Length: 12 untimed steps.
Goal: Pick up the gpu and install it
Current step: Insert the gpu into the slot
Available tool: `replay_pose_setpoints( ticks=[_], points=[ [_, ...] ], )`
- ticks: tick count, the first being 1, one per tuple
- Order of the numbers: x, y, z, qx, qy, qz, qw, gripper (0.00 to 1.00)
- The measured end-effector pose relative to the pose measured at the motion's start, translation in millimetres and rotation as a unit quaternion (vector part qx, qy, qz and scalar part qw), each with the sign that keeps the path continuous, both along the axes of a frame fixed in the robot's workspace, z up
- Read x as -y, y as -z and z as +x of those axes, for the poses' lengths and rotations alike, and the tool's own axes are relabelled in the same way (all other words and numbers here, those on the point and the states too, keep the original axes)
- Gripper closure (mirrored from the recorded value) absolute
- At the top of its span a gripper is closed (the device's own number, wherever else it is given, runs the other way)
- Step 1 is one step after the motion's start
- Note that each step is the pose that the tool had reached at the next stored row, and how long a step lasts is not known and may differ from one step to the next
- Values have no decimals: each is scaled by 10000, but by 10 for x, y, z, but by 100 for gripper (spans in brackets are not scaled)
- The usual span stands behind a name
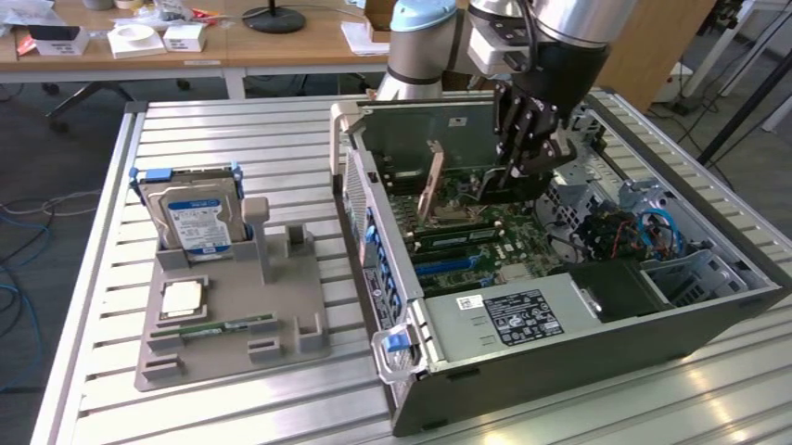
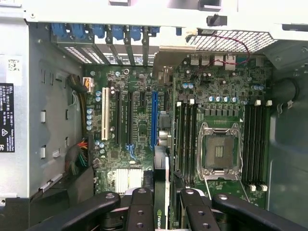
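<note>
Grip holds: your end effector point(image 1: 520, 171) pinches the gpu point(image 1: 505, 190) edge-on, right of centre in the upper exterior view, inside the open computer case point(image 1: 581, 371) over the motherboard point(image 1: 495, 232). It's probably light, stiff and fragile, so clamp the flat faces and keep off the components.

Hand point(image 2: 163, 198) grips gpu point(image 2: 161, 183) edge-on — over mobo point(image 2: 130, 77), beside blue slot point(image 2: 154, 120).

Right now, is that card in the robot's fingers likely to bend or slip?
The gpu is probably stiff: it stands edge-on and straight between the fingers of the gripper. Being thin, it may twist if nudged sideways. It is likely fragile, like the bare motherboard below.
</note>
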State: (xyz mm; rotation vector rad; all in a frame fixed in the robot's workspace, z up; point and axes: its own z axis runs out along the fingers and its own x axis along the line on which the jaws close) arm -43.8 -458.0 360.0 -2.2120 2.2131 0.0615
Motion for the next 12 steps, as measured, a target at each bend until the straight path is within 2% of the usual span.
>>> replay_pose_setpoints(
  ticks=[8,12],
  points=[
    [0,131,-2,17,-1,4,10000,74],
    [0,202,-14,43,-2,4,10000,74]
  ],
)
